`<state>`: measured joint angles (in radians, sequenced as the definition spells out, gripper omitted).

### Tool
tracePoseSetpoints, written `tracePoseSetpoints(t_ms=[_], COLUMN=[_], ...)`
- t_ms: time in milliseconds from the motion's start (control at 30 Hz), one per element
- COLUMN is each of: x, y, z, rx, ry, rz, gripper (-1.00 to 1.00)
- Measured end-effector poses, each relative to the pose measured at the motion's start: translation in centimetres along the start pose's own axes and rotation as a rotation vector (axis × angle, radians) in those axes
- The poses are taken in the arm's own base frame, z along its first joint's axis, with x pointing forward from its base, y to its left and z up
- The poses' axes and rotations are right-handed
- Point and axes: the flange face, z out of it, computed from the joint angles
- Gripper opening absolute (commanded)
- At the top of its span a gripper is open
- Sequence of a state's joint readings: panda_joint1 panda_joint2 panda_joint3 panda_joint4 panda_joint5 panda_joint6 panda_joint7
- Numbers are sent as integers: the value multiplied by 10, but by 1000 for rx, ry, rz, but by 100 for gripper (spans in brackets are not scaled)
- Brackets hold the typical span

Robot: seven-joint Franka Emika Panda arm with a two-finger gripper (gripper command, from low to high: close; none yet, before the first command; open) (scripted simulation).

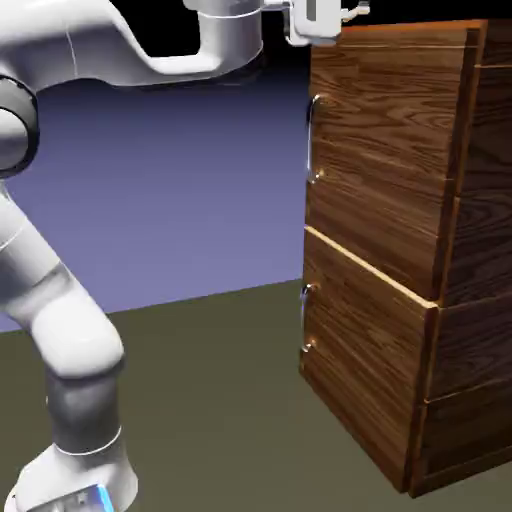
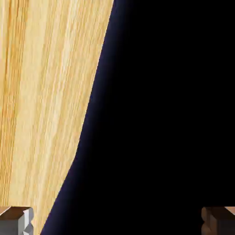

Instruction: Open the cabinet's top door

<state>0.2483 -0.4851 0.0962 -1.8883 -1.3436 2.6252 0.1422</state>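
Observation:
The cabinet (image 1: 470, 250) of reddish-brown wood stands at the exterior view's right. Its top door (image 1: 385, 150) lies shut and flush, with a long vertical silver bar handle (image 1: 313, 140) near its left edge. My gripper (image 1: 335, 18) hovers at the cabinet's upper front corner, well above the handle and touching nothing that I can see. In the hand view the gripper (image 2: 117, 224) is open, its fingertips (image 2: 18, 221) wide apart with nothing between them. Pale wood grain (image 2: 41, 105) fills that view's left; the rest is black.
The lower door (image 1: 365, 360) with its shorter handle (image 1: 305, 322) sits under the top door, also shut. The arm's white base (image 1: 75, 400) rises at the lower left. The dark tabletop (image 1: 230, 400) stretches between base and cabinet.

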Motion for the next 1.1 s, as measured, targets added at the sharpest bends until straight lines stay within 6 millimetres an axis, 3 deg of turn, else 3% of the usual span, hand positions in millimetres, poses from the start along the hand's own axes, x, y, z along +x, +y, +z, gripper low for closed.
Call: tracePoseSetpoints(t_ms=[67, 500, 800, 1100], x=[31, 18, -23, -98], y=[-34, -124, -175, -214], z=[-33, -68, -70, -65], rx=[79, 406, 466, 325], ry=[126, 131, 33, -61], rz=[15, 683, 1182, 1677], gripper=[0, 0, 0, 0])
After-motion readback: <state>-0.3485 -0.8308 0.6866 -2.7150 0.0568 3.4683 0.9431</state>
